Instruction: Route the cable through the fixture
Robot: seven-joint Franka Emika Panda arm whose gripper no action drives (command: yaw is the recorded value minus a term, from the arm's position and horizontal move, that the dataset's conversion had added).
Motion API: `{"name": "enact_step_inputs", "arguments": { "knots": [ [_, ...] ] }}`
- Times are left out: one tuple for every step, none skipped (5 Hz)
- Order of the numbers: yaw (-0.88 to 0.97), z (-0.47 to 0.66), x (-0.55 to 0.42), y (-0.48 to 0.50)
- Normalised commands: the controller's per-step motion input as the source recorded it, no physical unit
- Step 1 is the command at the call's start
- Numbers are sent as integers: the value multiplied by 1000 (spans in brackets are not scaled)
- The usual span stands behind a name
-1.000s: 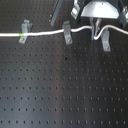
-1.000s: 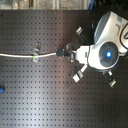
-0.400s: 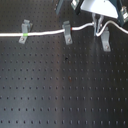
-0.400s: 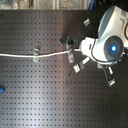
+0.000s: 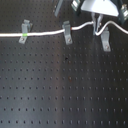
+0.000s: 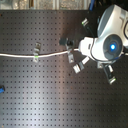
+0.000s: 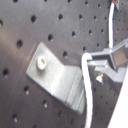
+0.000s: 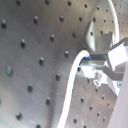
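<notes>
Claw [image 5: 98, 23] grips cable [image 5: 45, 33] just above fixture [image 5: 105, 41].

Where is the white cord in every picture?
First exterior view: the cord runs from the first exterior view's left edge past two clips up to the tool.
Second exterior view: it runs from the second exterior view's left edge toward the middle.
First wrist view: it passes beside a grey clip.
Second wrist view: it curves over the holed board.
Shared landmark: the tool pinching the cord.
</notes>
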Motion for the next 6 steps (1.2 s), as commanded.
{"name": "enact_step_inputs", "arguments": {
  "knots": [
    [734, -6, -131, 87],
    [0, 0, 14, -5],
    [694, 148, 75, -135],
    [751, 52, 87, -106],
    [0, 19, 0, 0],
    [697, 233, 12, -141]
  ]
}}
